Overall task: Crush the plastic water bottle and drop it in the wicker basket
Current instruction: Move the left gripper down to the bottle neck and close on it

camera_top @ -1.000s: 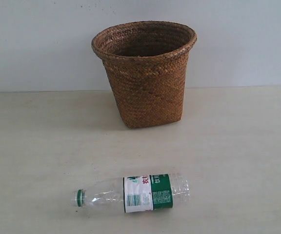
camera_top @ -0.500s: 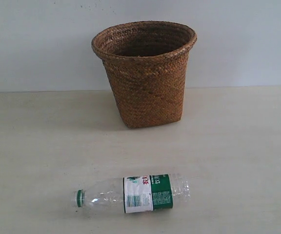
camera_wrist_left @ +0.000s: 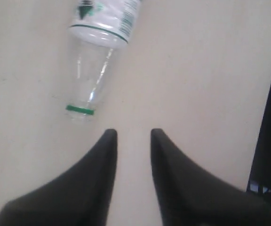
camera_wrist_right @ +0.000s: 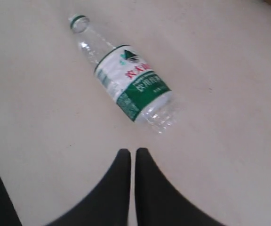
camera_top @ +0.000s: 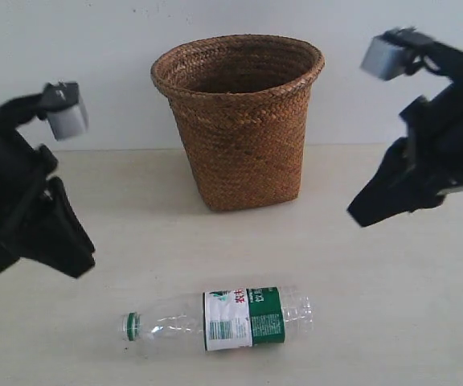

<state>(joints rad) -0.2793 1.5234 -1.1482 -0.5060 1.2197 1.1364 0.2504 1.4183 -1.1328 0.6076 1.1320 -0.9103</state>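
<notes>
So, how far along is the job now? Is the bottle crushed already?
Nothing is done yet. The plastic water bottle lies whole on the table, outside the wicker basket. In hand: left gripper, open, and right gripper, shut, hover clear of it. Remaining: gripping, crushing, dropping.

Setting: you are looking at a robot test bench, lab-type.

Evidence:
- A pale, faintly grained table (camera_top: 408, 305) runs back to a plain white wall (camera_top: 55, 48) with a few small dark specks near its top.
- Two black arms hang over the table, the left arm (camera_top: 22, 209) and the right arm (camera_top: 432, 161). Each carries a grey box (camera_top: 67, 112) at the wrist.
- There are two staged props. A wicker basket (camera_top: 243, 137) stands upright towards the wall, and a plastic water bottle (camera_top: 231, 319) lies on its side, well apart from the basket.
- The light is flat and even, and the shadows are soft.

You cannot tell what kind of room surrounds the bench.
</notes>
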